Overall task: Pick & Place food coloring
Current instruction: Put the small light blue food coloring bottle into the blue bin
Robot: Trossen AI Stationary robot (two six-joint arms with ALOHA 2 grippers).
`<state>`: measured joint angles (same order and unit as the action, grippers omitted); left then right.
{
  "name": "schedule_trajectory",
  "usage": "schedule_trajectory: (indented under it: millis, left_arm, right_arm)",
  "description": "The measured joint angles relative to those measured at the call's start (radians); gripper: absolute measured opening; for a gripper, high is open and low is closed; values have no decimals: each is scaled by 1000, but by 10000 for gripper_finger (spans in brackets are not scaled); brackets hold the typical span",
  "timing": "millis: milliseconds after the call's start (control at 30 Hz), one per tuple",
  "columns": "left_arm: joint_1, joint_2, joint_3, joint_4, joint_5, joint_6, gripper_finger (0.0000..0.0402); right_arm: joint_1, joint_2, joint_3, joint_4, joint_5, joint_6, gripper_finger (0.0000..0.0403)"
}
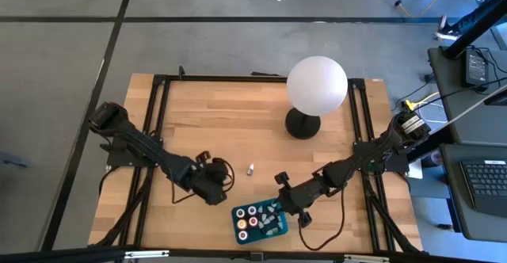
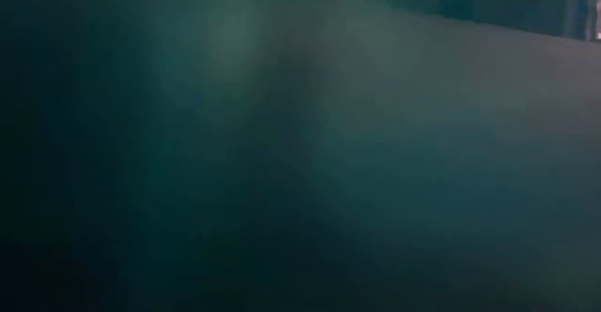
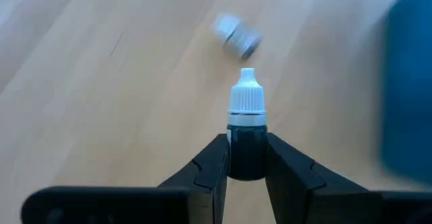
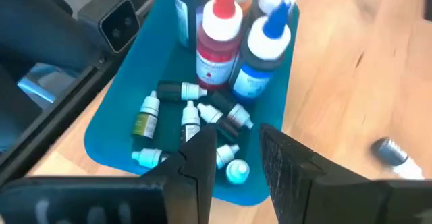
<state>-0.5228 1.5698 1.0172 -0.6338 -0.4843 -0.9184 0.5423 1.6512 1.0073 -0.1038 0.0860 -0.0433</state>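
The left gripper is clamped on a small dark dropper bottle, its two fingers pressed against the bottle's sides. The bottle's white ribbed cap points away from the wrist, clear of the fingertips. No writing can be read on it. Just past the cap, a second small bottle, pale and grey, lies on its side on the wooden table; from overhead it shows as a tiny pale piece alone on the boards, near the left gripper and apart from everything else.

The right gripper hangs above the near end of the teal tray with its fingers set narrowly apart and nothing between them. Below them, several small dropper bottles lie loose in the tray, white-capped, one with a yellow-green label, one dark. Farther along the tray stand larger squeeze bottles: a red one with a printed label too blurred to read, a blue one and a dark one.

In the high view the tray sits at the table's front edge, between the two grippers, with the round tops of the squeeze bottles in two rows at its left side. A white globe lamp stands at the back of the table. The low view shows only a dark teal blur.
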Motion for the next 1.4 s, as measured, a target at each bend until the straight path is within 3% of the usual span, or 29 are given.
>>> schedule_trajectory:
  millis: [233, 433, 533, 733, 1000, 1400]
  left_arm:
    - [0, -51, 1, 341, 59, 270, 80]
    - [8, -41, 3, 522, 172, 398, 79]
    - [12, -41, 3, 534, 181, 401, 80]
    - [14, -39, 3, 533, 189, 402, 83]
    - [14, -39, 3, 554, 199, 462, 83]
    - [14, -39, 3, 658, 217, 550, 83]
  right_arm:
    - [-3, 0, -1, 68, 12, -220, 116]
    - [-5, 0, -1, 219, 245, -258, 116]
    - [-7, 0, -1, 307, 287, -288, 116]
    - [-17, 0, -1, 442, 217, -301, 116]
    - [-60, 9, -1, 526, 50, -276, 116]
    - [-82, 18, -2, 552, 43, -273, 116]
